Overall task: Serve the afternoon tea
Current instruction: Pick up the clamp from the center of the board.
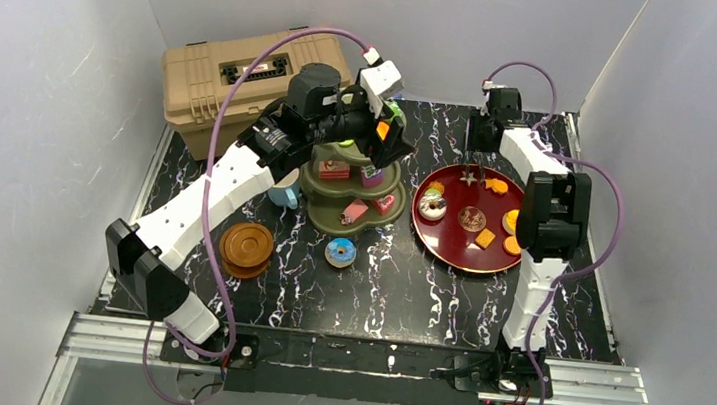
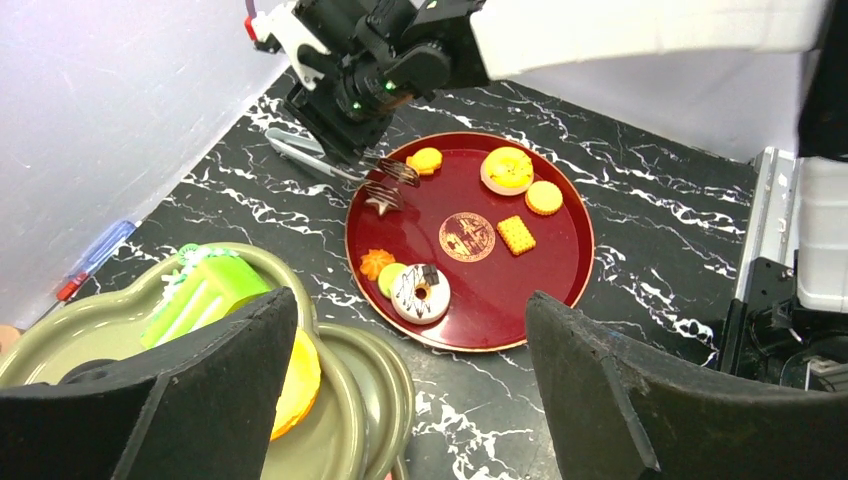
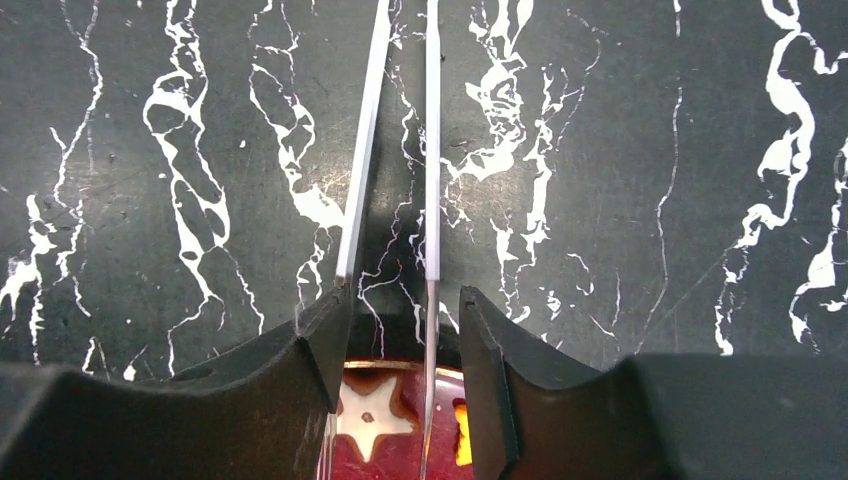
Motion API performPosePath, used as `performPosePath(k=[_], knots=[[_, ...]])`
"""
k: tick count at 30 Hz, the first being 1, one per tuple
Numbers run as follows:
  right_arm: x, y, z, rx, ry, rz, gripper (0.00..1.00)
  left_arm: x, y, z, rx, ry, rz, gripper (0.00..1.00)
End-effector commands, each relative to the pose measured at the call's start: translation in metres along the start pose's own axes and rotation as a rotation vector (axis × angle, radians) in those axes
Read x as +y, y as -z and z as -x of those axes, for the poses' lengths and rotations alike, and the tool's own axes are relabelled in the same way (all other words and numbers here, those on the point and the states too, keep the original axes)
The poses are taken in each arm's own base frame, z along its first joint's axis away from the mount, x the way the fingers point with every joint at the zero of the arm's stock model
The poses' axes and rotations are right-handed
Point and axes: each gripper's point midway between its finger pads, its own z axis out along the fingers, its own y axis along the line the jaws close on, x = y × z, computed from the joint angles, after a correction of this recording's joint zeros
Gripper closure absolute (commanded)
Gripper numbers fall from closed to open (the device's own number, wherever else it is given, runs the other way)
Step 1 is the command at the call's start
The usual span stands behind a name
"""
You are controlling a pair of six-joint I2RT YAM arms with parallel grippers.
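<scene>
**Loose tongs and a crowded stand are the weak points**

The right gripper hangs at the far rim of the red tray, its claw half spread over the metal tongs; one blade runs free through the gap and the other disappears under a finger, so nothing looks pinched in the wrist view; closing from here may catch a single blade, and the tongs would then twist or spring out; their tips lie by the star cookie, which a skid could flick off the tray.

The left gripper hovers over the top of the olive stand, which is left of the tray at the table's middle; its claw is spread wide and holds nothing; an orange piece sits on the stand just beside one finger, next to a green cake; a careless sideways pull could drag either over the scalloped edge, or nudge the stand itself.

The two wrists are near each other at the far side, so a swing of either arm risks a knock; the left arm also crosses above the blue mug, with the brown saucers to its near side; a low retreat could sweep them.
</scene>
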Motion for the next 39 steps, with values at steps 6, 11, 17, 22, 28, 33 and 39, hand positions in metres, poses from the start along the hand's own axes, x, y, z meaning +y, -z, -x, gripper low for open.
performPosePath(k=[6, 11, 17, 22, 28, 33, 39], knots=[[-0.004, -0.020, 0.016, 0.011, 0.006, -0.023, 0.51, -0.006, 0.029, 0.030, -0.072, -0.009, 0.007, 0.17], [-0.009, -0.027, 0.016, 0.016, 0.011, -0.032, 0.52, -0.007, 0.031, 0.028, -0.068, -0.008, 0.006, 0.17], [-0.013, -0.028, 0.016, 0.008, -0.014, -0.021, 0.53, -0.007, 0.031, 0.027, -0.068, -0.006, 0.006, 0.17], [-0.002, -0.019, 0.027, -0.031, -0.029, 0.017, 0.53, -0.006, 0.031, 0.026, -0.068, -0.009, 0.006, 0.17], [0.011, -0.014, 0.042, -0.063, -0.022, 0.025, 0.51, -0.005, 0.030, 0.024, -0.066, -0.008, 0.009, 0.17], [0.024, -0.021, 0.039, -0.046, -0.022, 0.038, 0.51, -0.005, 0.033, 0.025, -0.066, -0.007, 0.014, 0.17], [0.024, -0.035, 0.031, -0.011, -0.019, 0.017, 0.52, -0.004, 0.036, 0.025, -0.067, -0.008, 0.019, 0.17]])
